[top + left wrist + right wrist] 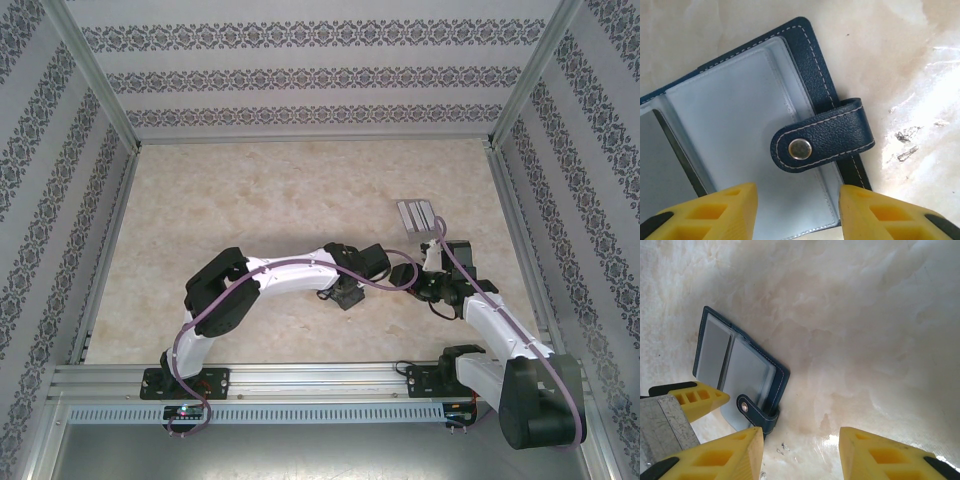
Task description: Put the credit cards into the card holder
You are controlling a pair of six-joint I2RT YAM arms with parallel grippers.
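Left arm (250,285): based on the near rail, bent at the elbow, reaching right toward mid-bench with the wrist tipped downward.
Right arm (500,330): based at the near right, folded up, forearm angled left and away, wrist aimed at the bench.
Left end effector (797,219): yellow fingers spread, nothing pinched; poised over one edge of the card holder, a finger to each side of the clear sleeve's edge.
Right end effector (800,455): yellow fingers spread over bare bench, nothing held; beside the card holder and apart from it.
Card holder (735,365): navy with pale stitching, lying open and flat on the bench near its middle, beneath the left end effector.
Sleeves (730,130): clear plastic pockets facing up in two panels; contents cannot be told.
Clasp tab (822,137): navy strap folded from the outer edge onto the sleeve, round metal snap (800,148) facing up.
Bench (865,315): pale marbled beige, with glare patches beside the holder.
Rack (418,214): grey and slotted, beyond the right end effector, well apart from the holder.
Enclosure (300,70): wallpaper with dark patterned bands on three sides, aluminium rails along the edges.
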